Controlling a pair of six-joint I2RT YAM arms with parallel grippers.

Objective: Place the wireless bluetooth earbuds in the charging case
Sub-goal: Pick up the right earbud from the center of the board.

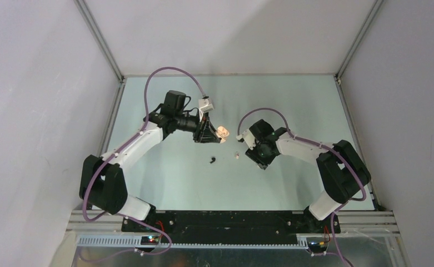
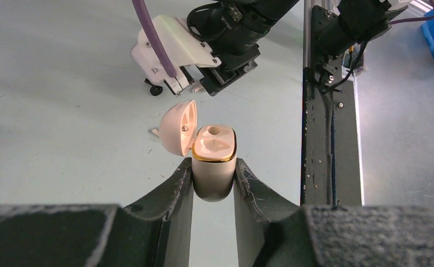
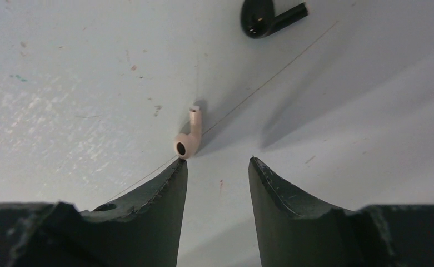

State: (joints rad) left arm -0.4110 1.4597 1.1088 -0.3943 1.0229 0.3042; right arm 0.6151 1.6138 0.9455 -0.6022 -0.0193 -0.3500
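My left gripper (image 2: 214,169) is shut on the cream charging case (image 2: 214,161), which has a gold rim and its lid (image 2: 178,128) hinged open to the left. It holds the case off the table; the case also shows in the top view (image 1: 222,132). A cream-white earbud (image 3: 188,136) lies on the table just past my right gripper's left fingertip (image 3: 175,172). My right gripper (image 3: 217,162) is open and empty above the table. A black earbud (image 3: 264,15) lies farther off; in the top view it (image 1: 212,161) lies left of the cream one (image 1: 237,156). Another cream earbud is partly visible on the table behind the case in the left wrist view.
The pale green table (image 1: 281,105) is walled by white panels with metal frame posts (image 1: 99,36). The black base rail (image 1: 225,219) runs along the near edge. The right arm's wrist (image 2: 203,50) stands close beyond the case in the left wrist view.
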